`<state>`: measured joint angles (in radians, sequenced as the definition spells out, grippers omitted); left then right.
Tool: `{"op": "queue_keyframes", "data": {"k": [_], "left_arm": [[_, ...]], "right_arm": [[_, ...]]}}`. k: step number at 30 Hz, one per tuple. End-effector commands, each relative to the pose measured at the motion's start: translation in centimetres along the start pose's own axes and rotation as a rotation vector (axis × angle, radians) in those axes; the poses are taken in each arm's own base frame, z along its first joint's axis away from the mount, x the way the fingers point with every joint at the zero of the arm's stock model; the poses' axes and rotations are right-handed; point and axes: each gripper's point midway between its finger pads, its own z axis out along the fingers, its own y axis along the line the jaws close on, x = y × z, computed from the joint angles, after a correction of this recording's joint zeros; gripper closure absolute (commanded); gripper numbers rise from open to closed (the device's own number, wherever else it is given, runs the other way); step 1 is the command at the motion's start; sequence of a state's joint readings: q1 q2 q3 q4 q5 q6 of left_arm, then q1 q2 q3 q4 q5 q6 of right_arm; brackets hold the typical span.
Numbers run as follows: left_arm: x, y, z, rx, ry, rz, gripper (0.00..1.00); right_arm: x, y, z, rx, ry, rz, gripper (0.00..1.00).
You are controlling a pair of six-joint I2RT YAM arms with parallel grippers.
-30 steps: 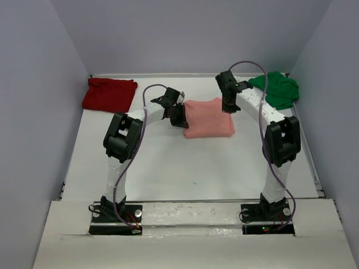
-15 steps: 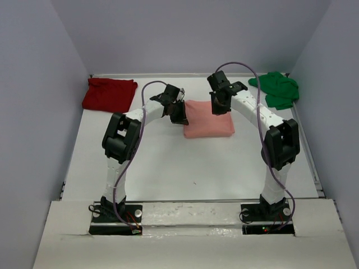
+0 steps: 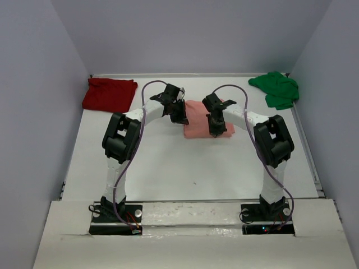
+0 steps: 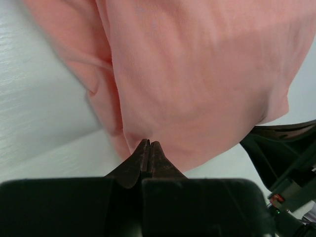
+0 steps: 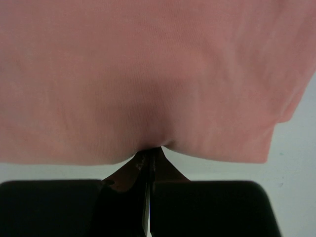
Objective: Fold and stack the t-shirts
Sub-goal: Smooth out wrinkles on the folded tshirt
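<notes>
R pincer [image 5: 148,155] tips pressed together, touching near edge of salmon-pink shirt [image 5: 148,74]. Pale worktop [image 5: 296,163] shows btm right.

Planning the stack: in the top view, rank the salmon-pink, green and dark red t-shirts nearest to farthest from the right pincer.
1. Salmon-pink t-shirt, centre, under the right pincer.
2. Green t-shirt, far right.
3. Dark red t-shirt, far left.

A white table [image 3: 185,168] stands boxed in by 3 plain lavender-grey walls [image 3: 185,33] under soft, even light.
</notes>
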<state>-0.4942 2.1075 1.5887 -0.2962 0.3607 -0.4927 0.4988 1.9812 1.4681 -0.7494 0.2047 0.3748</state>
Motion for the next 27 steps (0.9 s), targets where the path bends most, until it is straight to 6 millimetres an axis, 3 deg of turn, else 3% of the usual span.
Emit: {"op": "queue_keyframes", "data": {"k": [1,4,7,12,15,18,22,27], "left_arm": [[-2.8,-3.2,-3.7,0.069,-0.081,0.049,1.0],[-3.1,-3.7,-4.2,0.078,-0.091,0.055,1.0],[-3.3,-4.3,-4.6,0.092,-0.098,0.059,1.0],[-3.4,-5.3,-4.8,0.112,-0.1,0.07,1.0],[-3.6,-5.8,-4.6,0.12,-0.1,0.073,1.0],[-3.6,-5.9,-3.8,0.128,-0.085,0.068,1.0],[-4.1,-6.0,-3.0,0.128,-0.074,0.072,1.0],[-4.2,-6.2,-1.5,0.156,-0.037,0.088,1.0]], "right_arm": [[-0.2,1.1,0.9,-0.016,-0.029,0.018,1.0],[-1.3,0.9,-0.9,0.017,-0.076,0.005,1.0],[-4.2,1.0,-4.6,0.018,-0.169,0.008,1.0],[-7.0,0.9,-11.3,-0.009,-0.284,0.008,1.0],[-8.5,0.6,-13.4,-0.008,-0.341,0.011,1.0],[-9.5,0.2,-13.2,0.038,-0.361,-0.007,1.0],[-9.5,0.0,-9.0,0.111,-0.289,-0.034,1.0],[-11.0,-1.2,-5.8,0.222,-0.274,-0.065,1.0]]}}
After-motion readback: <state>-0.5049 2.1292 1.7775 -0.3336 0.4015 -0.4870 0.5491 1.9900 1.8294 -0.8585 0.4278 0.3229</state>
